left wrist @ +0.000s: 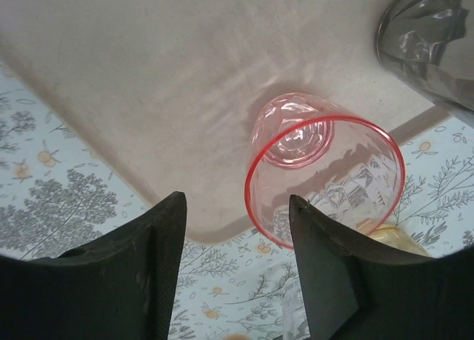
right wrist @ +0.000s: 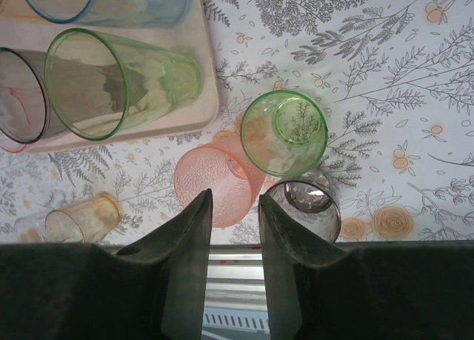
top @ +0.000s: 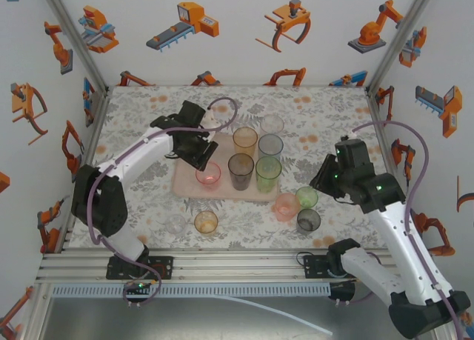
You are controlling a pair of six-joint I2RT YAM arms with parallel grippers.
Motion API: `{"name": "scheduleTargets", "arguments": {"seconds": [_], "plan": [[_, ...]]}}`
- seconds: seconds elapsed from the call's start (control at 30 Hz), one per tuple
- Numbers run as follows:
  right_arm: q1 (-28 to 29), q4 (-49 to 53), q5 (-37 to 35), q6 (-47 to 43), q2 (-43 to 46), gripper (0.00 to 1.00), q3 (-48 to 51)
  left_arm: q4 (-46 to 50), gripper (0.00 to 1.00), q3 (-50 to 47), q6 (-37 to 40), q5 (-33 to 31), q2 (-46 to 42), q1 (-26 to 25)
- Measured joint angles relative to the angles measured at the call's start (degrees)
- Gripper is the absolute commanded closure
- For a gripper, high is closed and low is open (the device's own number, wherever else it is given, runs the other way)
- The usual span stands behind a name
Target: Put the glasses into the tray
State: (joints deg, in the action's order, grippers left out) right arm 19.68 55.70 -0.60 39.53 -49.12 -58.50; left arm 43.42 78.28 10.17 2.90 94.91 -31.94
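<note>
A clear glass [top: 175, 224] and a short amber glass [top: 206, 221] stand on the left of the table [top: 141, 110]. Both are off the tray [top: 187, 183], near the front edge. The left pincer [top: 198, 156] hangs over the tray's left part with its jaws apart. A short pink glass [left wrist: 326, 177] stands upright on the tray just beyond them, not clamped. Further right on the tray stand a tall amber glass [top: 245, 141], a tall smoky glass [top: 241, 170], a bluish glass [top: 270, 146] and a tall green glass [top: 268, 172]. A far clear glass [top: 272, 124] stands at the tray's far edge; I cannot tell whether it is on the tray. Right of the tray, a salmon glass [top: 285, 207], a short green glass [top: 306, 198] and a short smoky glass [top: 309, 220] cluster on the table. The right pincer [top: 326, 178] hovers by them, jaws narrowly apart, holding nothing.
</note>
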Motion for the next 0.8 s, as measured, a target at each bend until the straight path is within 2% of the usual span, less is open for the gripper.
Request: {"name": "scheduleTargets", "arguments": {"seconds": [0.2, 0.4, 0.63, 0.8], "plan": [[0.0, 2.5, 3.0, -2.3, -4.2, 0.67, -0.4, 3.8, 0.32, 3.8, 0.9, -0.3, -5.4, 0.9], [1.0, 4.0, 5.1, -3.4, -6.5, 0.66, -0.4, 7.7, 0.22, 4.9, 1.3, 0.5, -13.4, 3.8], [6.4, 4.1, 4.3, -3.6, -11.0, 0.66, -0.4, 9.3, 0.16, 3.5, 0.9, 2.8, -21.6, 11.1], [11.7, 4.0, 1.1, -3.1, -14.6, 0.66, -0.4, 9.6, 0.13, -0.2, 0.2, 4.1, -25.7, 13.0]]}}
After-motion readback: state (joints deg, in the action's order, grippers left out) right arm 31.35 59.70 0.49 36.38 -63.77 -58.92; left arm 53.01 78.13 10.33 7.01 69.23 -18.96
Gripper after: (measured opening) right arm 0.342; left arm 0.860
